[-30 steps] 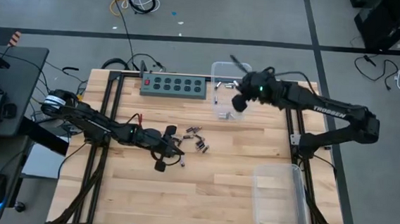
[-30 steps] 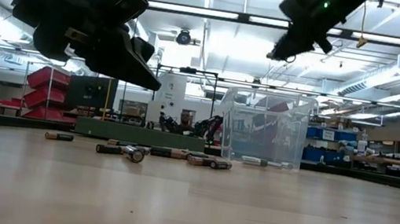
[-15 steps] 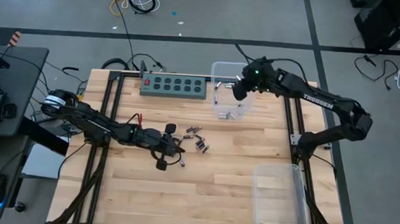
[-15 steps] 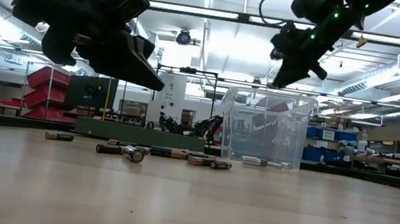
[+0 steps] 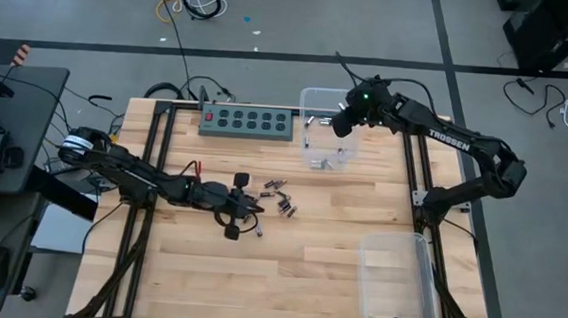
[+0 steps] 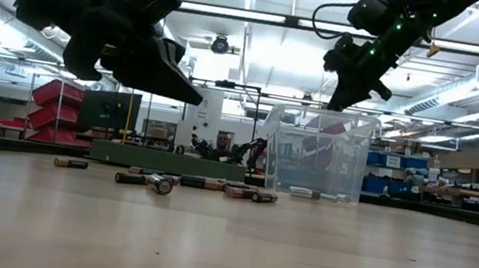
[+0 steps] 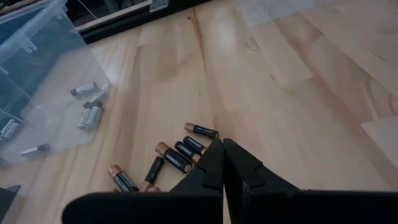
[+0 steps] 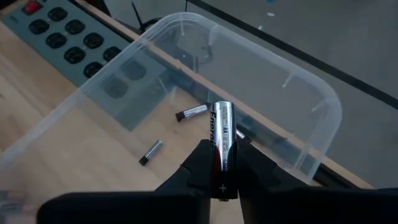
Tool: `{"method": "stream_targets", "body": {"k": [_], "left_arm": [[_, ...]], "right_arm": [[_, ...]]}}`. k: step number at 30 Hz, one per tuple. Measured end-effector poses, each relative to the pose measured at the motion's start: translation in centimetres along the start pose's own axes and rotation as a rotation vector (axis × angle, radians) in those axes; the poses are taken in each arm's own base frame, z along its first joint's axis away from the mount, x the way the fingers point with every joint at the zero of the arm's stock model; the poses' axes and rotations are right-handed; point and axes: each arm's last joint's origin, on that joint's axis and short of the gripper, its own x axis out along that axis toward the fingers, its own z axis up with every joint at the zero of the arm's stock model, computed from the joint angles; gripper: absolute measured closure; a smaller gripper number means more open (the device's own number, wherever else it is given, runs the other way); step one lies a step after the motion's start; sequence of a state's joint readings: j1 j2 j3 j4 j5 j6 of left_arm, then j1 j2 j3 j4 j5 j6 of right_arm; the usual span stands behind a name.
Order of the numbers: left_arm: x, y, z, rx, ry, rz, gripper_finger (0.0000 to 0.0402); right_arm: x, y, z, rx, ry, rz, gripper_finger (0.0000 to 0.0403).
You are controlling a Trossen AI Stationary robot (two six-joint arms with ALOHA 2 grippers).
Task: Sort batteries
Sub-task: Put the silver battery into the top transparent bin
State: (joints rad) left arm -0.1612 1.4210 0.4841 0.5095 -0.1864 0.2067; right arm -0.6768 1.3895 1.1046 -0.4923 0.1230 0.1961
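While the left arm stretches low across the pale plank desk (image 5: 286, 269) in the high view, its left hand (image 5: 240, 207) hangs clenched and empty just beside a loose cluster of batteries (image 5: 279, 198). The right hand (image 5: 341, 121) reaches over a clear plastic bin (image 5: 314, 97) next to the green power strip (image 5: 247, 122).

From desk level, small dark cylinders (image 6: 156, 181) lie in a row on the smooth wood, below the left hand (image 6: 184, 92); the right hand (image 6: 335, 96) points down above the bin (image 6: 317, 153).

Past the left wrist, copper-capped black cells (image 7: 168, 156) lie just ahead of the closed fingertips (image 7: 214, 152).

Past the right wrist, the fingers (image 8: 196, 158) grasp a shiny silver battery (image 8: 222, 143) upright above the bin, where several more cells (image 8: 191, 112) lie.
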Motion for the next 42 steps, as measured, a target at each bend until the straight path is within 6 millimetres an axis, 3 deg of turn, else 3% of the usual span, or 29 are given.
{"method": "stream_targets", "body": {"k": [15, 21, 25, 31, 37, 42], "left_arm": [[0.1, 1.1, 0.5, -0.053, -0.066, 0.047, 0.0402], [0.1, 1.1, 0.4, -0.074, -0.057, 0.044, 0.0402], [0.1, 1.2, 0.5, -0.053, -0.061, 0.056, 0.0402], [0.0, 1.4, 1.2, -0.092, -0.132, 0.099, 0.0402], [0.1, 1.2, 0.8, -0.165, -0.094, 0.084, 0.0402], [0.1, 1.1, 0.1, -0.155, -0.018, 0.073, 0.0402]], "right_arm": [[-0.1, 0.3, 0.0, 0.009, 0.001, 0.044, 0.0304], [-2.4, 1.5, -0.2, -0.045, -0.015, 0.165, 0.0308], [-4.8, 2.8, 0.7, -0.036, -0.180, 0.159, 0.0313], [-6.5, 5.1, 3.0, 0.020, -0.494, 0.229, 0.0328], [-8.0, 7.4, 1.2, -0.171, -0.445, 0.228, 0.0378], [-10.2, 10.9, -2.5, -0.352, -0.381, 0.354, 0.0396]]}}
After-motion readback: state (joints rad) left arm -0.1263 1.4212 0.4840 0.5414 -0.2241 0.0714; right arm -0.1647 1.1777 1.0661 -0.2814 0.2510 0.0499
